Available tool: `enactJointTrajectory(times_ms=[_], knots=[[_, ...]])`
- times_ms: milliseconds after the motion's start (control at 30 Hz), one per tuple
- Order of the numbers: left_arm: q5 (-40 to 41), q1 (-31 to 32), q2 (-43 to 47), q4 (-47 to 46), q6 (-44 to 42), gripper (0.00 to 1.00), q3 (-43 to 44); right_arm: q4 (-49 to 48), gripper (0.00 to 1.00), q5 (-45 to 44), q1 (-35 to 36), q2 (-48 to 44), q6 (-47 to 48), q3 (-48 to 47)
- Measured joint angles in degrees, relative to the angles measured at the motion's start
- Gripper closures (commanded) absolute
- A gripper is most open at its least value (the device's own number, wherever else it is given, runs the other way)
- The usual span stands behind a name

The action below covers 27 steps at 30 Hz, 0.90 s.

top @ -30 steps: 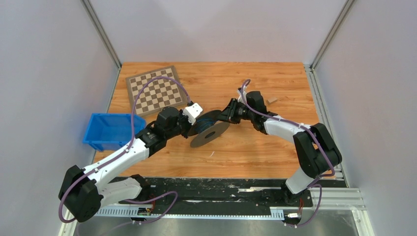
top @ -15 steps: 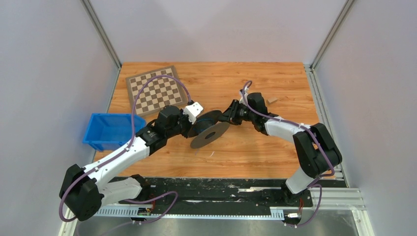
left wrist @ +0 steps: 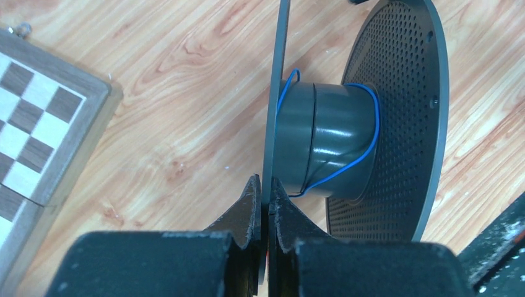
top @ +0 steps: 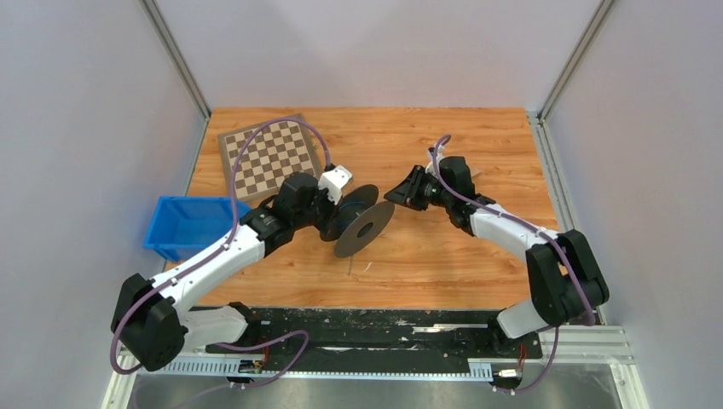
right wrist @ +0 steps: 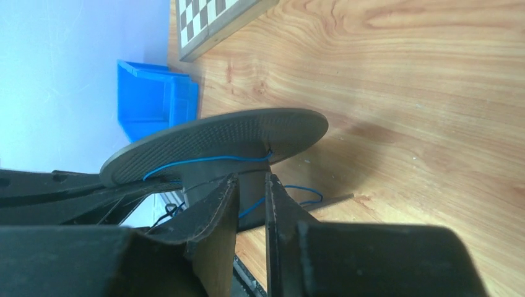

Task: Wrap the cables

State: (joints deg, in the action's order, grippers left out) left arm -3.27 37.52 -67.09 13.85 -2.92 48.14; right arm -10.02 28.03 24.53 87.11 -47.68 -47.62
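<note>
A dark grey two-disc spool [top: 362,223] stands on edge at the table's middle. My left gripper [top: 331,218] is shut on the rim of its near disc; in the left wrist view the jaws [left wrist: 266,185] pinch that thin disc edge. The thin blue cable [left wrist: 339,174] runs in a few loose turns round the spool's hub. My right gripper [top: 396,193] is just right of the spool and apart from it. In the right wrist view its jaws [right wrist: 252,179] stand a narrow gap apart with nothing between them. The cable [right wrist: 204,159] shows beyond them under the perforated disc [right wrist: 235,133].
A chessboard [top: 271,156] lies at the back left, close behind the left arm. A blue bin [top: 192,226] sits at the left edge. A small wooden scrap [top: 471,173] lies behind the right arm. Grey walls enclose the table.
The left arm has swung the spool more upright and slightly toward the back. The right gripper has drawn back from the spool, up and to the right.
</note>
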Motion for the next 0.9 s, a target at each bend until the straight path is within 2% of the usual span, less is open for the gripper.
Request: enactJointTrajectory(times_ms=[200, 400, 533, 700, 900], knots=[[-2.5, -5.9, -2.1, 2.0, 9.2, 1.00, 2.3, 2.7, 0.77, -5.4, -0.1, -8.5, 3.7, 2.4], [-4.2, -13.6, -4.3, 1.7, 18.8, 1.00, 3.3, 1.5, 0.76, -8.1, 1.0, -21.5, 7.5, 14.2], [-7.1, -16.3, -6.0, 1.0, 23.3, 1.00, 3.8, -2.2, 0.73, -10.0, 2.7, -26.5, 8.4, 22.0], [-11.1, -18.2, -7.5, 0.2, 26.7, 1.00, 3.8, -6.3, 0.67, -11.5, 4.4, -22.7, 9.3, 25.8], [-14.8, -20.0, -8.5, 0.1, 28.5, 1.00, 3.8, -11.2, 0.65, -12.5, 7.6, -9.1, 12.2, 22.2]])
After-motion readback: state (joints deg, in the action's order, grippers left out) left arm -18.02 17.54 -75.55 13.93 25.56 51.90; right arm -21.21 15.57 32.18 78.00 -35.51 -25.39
